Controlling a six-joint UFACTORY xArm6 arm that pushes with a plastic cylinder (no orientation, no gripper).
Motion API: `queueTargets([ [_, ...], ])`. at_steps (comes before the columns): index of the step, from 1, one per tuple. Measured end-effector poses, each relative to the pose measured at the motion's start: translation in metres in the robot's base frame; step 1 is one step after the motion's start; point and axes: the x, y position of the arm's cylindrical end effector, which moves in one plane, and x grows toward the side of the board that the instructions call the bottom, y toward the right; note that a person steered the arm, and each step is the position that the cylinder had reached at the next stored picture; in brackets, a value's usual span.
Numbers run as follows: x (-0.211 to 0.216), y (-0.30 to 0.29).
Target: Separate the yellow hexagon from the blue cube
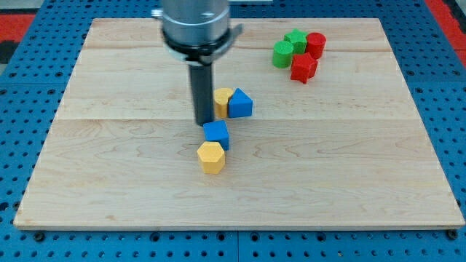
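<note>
Nearest the view's bottom sits the yellow hexagon [211, 156], a little left of centre on the surface [349, 182]. The blue cube [217, 134] lies just above it and slightly to the view's right, the two touching or very nearly so — separation is judged not yet achieved.

The rod's tip [203, 124] rests just to the view's left of the blue cube's upper corner, apparently in contact or a hair short; which one cannot be resolved. The arm carries no jawed end effector, only the plain rod, so nothing opens or closes on it. From this position the tip is placed to push the cube rather than the hexagon; all the parting travel remains to be done.

Immediately behind the tip, a second yellow block [223, 102] and a blue triangular block [240, 104] stand side by side, touching.

Farther off, toward the view's top right, two green blocks [288, 46] and two red blocks [309, 57] form a tight cluster.

The surface is a pale wooden board resting on a blue perforated base [22, 109].
</note>
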Motion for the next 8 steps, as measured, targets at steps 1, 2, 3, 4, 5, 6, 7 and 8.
queueTargets([
  [1, 0.013, -0.028],
  [2, 0.036, -0.007],
  [3, 0.060, -0.029],
  [4, 0.067, -0.009],
  [5, 0.067, 0.054],
  [6, 0.075, 0.063],
  [7, 0.085, 0.075],
  [8, 0.075, 0.102],
])
